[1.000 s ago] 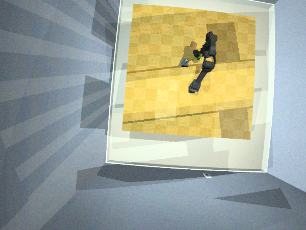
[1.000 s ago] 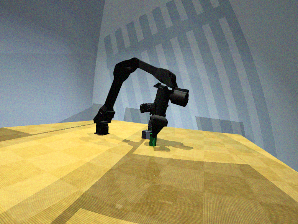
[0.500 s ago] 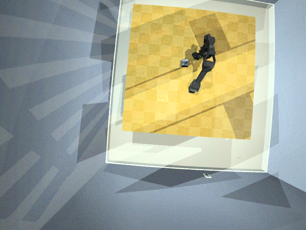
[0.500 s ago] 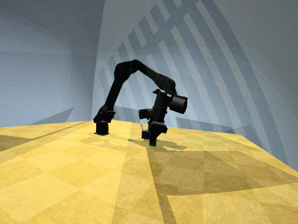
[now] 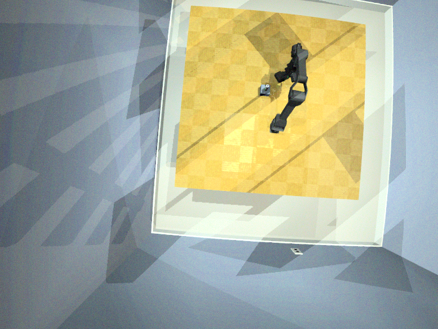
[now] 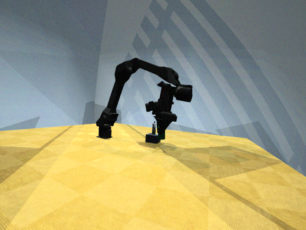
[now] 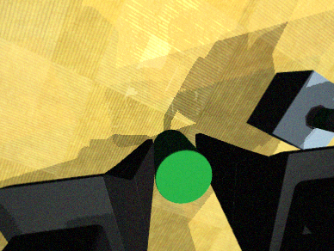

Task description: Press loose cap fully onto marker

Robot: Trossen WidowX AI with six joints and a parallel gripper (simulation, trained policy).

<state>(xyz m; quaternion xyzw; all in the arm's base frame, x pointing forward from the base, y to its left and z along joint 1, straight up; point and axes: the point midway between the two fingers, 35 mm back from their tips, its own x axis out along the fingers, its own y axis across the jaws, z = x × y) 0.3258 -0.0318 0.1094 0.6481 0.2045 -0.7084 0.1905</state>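
End effector (image 6: 161, 135) (image 7: 174, 142): partly open, fingers stopped on the green cap (image 6: 162, 136) (image 7: 183, 176), one finger on either side of it. Wrist view: round green end of the cap faces the camera, its dark side running down between the fingertips. Exterior view: fingers point down, low over the bench (image 5: 212, 141) (image 6: 138, 178) (image 7: 52, 86); whether the cap touches the bench, cannot tell. Holder (image 5: 264, 90) (image 6: 152, 138) (image 7: 289, 116): on the bench, near the end effector, off to one side of it. Marker (image 5: 267, 85) (image 6: 154, 128) (image 7: 324, 119): upright in the holder, uncapped, beside the gripped cap and not under it.

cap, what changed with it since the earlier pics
The cap has shifted up and slightly right in the exterior view, apparently lifted off the table, with the gripper, which is now shut on it. Whether it was already gripped earlier, I cannot tell. The holder block looks unmoved.
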